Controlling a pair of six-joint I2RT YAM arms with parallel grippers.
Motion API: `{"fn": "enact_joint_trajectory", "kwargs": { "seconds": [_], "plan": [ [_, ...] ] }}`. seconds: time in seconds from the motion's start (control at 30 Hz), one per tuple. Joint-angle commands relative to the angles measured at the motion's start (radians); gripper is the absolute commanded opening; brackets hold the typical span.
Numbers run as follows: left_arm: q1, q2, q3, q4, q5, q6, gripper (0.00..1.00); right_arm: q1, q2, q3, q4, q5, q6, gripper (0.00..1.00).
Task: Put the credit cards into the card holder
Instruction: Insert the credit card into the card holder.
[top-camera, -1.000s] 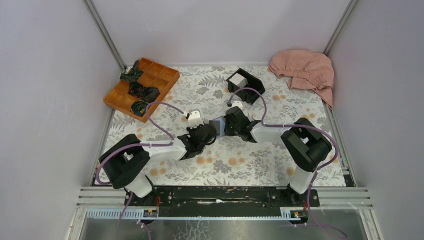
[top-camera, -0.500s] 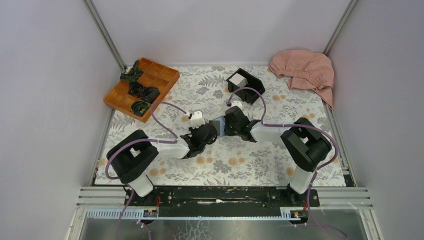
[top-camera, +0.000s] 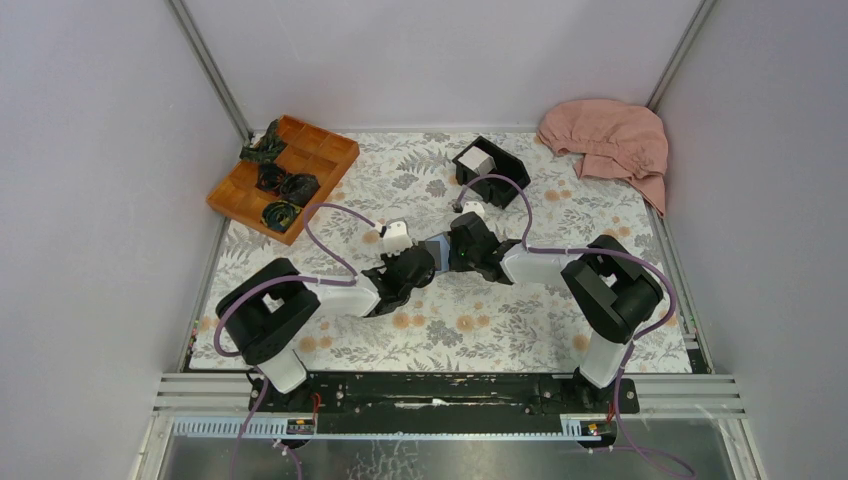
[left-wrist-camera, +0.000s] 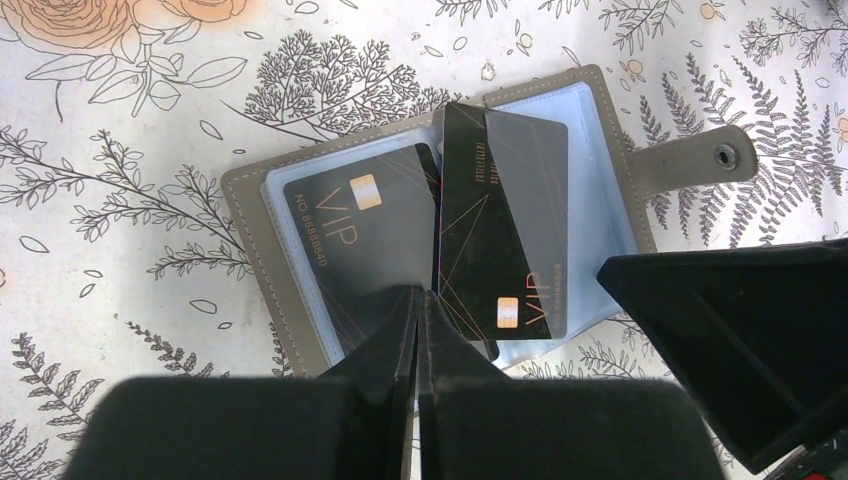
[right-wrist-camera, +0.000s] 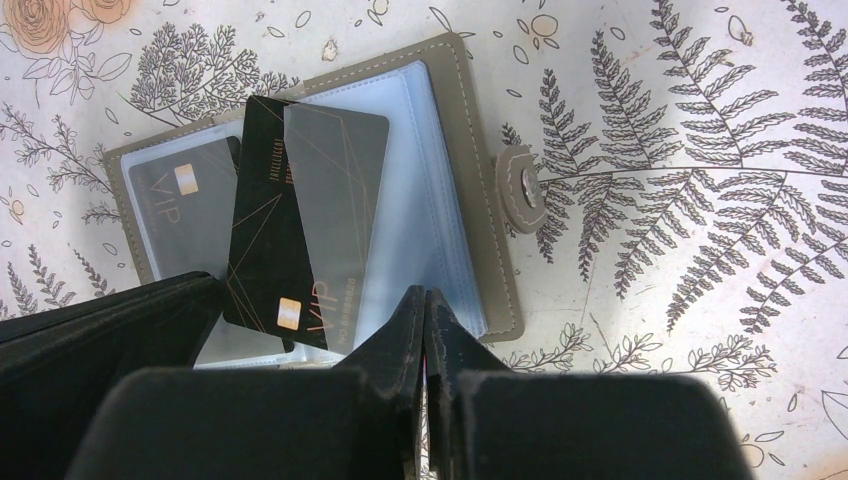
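Located the card holder (left-wrist-camera: 250, 225) lying open and flat at mid-table, filling the centre of the left wrist view, snap tab (left-wrist-camera: 700, 160) out at the right. Counted two dark cards in it. Seated card (left-wrist-camera: 360, 235): mostly inside the left-hand clear pocket. Tilted card (left-wrist-camera: 500, 230): only part-way under a right-hand clear page, slightly askew, left long side jutting toward the holder's spine.

Read the tilted card's long axis as running roughly top to bottom of frame, straight toward the fingertips. Placed the left gripper (left-wrist-camera: 418, 320) right at that jutting side, by its lower-left corner, so judged the nearer of the two. Placed the right gripper (right-wrist-camera: 425, 310) just right of the card's lower end, over the near edge of the clear page.

Noted both sets of jaws pressed together, clamping nothing. Cannot tell whether either tip actually bears on card or plastic.

Judged the coming move: a nudge rightward across the card's long axis to seat it.
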Motion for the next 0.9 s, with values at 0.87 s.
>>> {"fn": "enact_joint_trajectory", "kwargs": {
  "seconds": [0.87],
  "plan": [
    [-0.055, 0.077, 0.081, 0.048, 0.031, -0.014, 0.00, 0.011, 0.025, -0.013, -0.095, -0.011, -0.008, 0.00]
  ]
}}
